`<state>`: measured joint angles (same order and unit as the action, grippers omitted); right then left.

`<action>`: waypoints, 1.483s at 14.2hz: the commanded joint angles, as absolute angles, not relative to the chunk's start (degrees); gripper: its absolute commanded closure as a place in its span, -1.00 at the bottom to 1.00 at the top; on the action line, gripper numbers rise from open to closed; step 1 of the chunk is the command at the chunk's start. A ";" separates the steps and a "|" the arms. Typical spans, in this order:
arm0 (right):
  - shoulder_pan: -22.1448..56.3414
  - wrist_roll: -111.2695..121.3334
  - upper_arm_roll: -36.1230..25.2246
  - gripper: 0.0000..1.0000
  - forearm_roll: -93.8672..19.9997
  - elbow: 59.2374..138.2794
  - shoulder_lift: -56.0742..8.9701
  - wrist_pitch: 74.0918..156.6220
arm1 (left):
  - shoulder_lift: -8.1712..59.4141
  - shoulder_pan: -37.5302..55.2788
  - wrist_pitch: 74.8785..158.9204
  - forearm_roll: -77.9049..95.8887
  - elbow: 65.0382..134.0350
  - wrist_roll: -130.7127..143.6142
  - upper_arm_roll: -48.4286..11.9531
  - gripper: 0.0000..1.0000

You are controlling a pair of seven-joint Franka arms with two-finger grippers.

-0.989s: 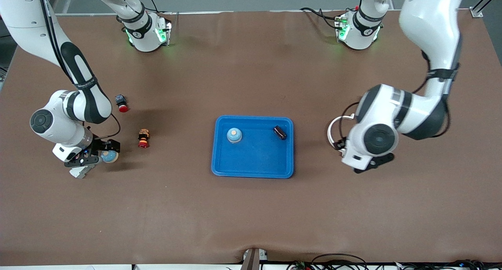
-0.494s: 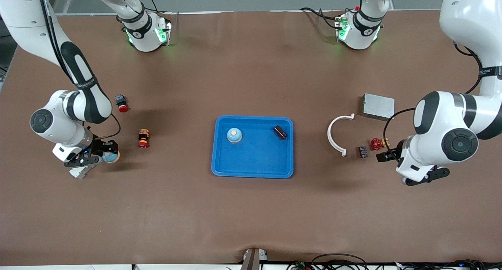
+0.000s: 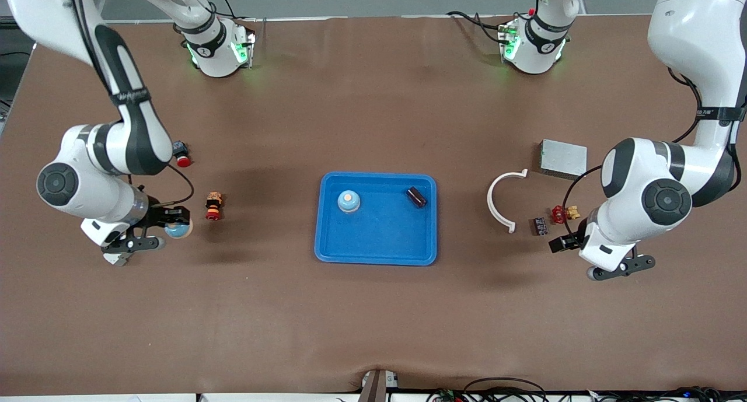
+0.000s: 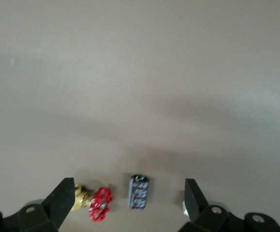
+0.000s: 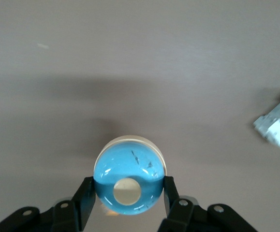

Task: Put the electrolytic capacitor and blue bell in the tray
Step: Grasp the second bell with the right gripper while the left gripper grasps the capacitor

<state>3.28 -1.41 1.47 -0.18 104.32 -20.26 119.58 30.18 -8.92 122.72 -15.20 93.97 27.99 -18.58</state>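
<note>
The blue tray (image 3: 376, 247) lies mid-table with one blue bell (image 3: 348, 201) and one dark electrolytic capacitor (image 3: 416, 196) in it. My right gripper (image 3: 177, 227) (image 5: 128, 195) is shut on a second blue bell (image 3: 179, 230) (image 5: 128, 174), held well above the table toward the right arm's end. A second capacitor (image 3: 540, 226) (image 4: 139, 192) lies on the table toward the left arm's end. My left gripper (image 3: 559, 244) (image 4: 128, 193) hovers open over it, with the capacitor and a red valve (image 4: 100, 204) between its fingers.
A white curved band (image 3: 501, 201), a grey metal box (image 3: 563, 158) and the red valve (image 3: 560, 214) lie near the left gripper. A small figure (image 3: 213, 206), a red-capped button (image 3: 182, 157) and a pale block (image 3: 117, 257) (image 5: 277, 125) lie near the right gripper.
The right gripper closed on the blue bell, lifted it and carried it a little toward the tray. The left arm swung from beside the tray out to the capacitor and valve.
</note>
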 commanded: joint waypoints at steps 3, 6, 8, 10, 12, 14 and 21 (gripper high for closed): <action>15.62 -24.12 0.97 1.00 -1.14 94.76 -20.74 111.80 | 30.67 -9.93 126.30 -15.65 96.15 28.92 -21.18 -1.00; 22.92 -37.66 1.05 1.00 -1.23 91.94 -23.45 112.58 | 30.94 -10.02 126.30 -13.62 98.17 28.83 -21.27 -1.00; 26.96 -45.93 0.97 1.00 -0.88 87.91 -27.84 112.59 | 31.11 -10.02 126.39 -13.62 99.57 28.83 -21.18 -1.00; 30.39 -52.62 0.97 1.00 -0.70 83.08 -32.76 112.68 | 32.25 -10.11 126.30 -13.62 99.93 28.83 -21.18 -1.00; 32.16 -56.15 0.97 1.00 -0.61 78.07 -37.16 113.29 | 32.96 -10.11 126.39 -13.62 100.46 28.83 -21.09 -1.00; 32.69 -57.30 0.97 1.00 -0.70 76.73 -39.54 117.13 | 34.09 -10.72 126.39 -13.62 100.72 28.83 -21.18 -1.00; 33.92 -59.76 0.97 1.00 -0.70 72.34 -46.22 122.96 | 35.95 -11.34 127.53 -13.62 101.86 28.74 -21.09 -1.00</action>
<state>32.98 -57.87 1.41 -0.80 76.33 -43.51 123.50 36.39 -10.34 126.56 -14.35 100.76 28.47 -20.31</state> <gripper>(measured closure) 0.379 0.000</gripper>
